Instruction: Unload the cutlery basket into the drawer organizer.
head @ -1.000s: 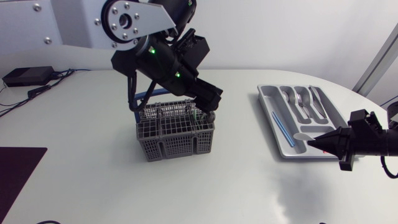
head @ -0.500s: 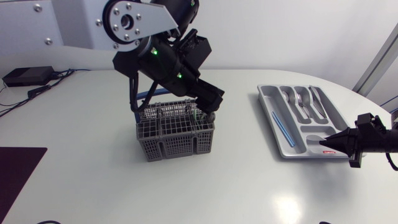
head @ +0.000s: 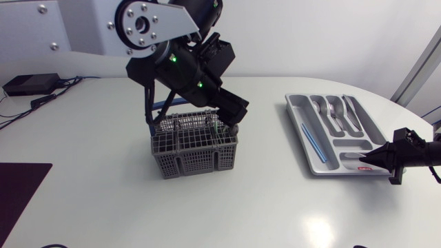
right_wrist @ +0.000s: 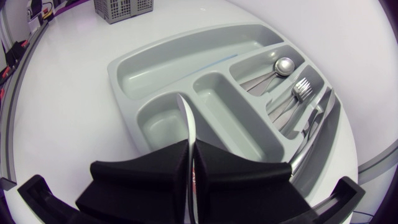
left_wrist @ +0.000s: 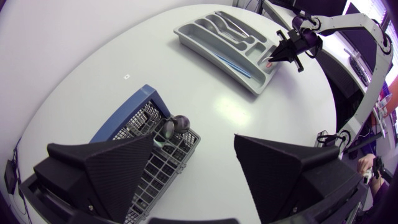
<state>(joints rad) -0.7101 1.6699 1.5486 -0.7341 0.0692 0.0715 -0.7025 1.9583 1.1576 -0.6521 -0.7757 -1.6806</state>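
Partway there: the organizer (right_wrist: 174,65) holds some cutlery (right_wrist: 280,67), right jaws pinch a thin utensil (right_wrist: 186,124) over its small end compartment, left jaws gape above the basket (head: 195,155), 2 rounded ends (left_wrist: 179,122) poking out.

Upper centre, the left arm (head: 186,69) hides part of the basket's (head: 195,155) rear rim. The right gripper's (head: 362,161) utensil (right_wrist: 188,121), edge-on, is too thin to identify.

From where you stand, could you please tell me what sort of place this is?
Probably a robotics lab bench, not a kitchen: a white table holds a cutlery basket and drawer organizer, tended by my left arm and right arm.
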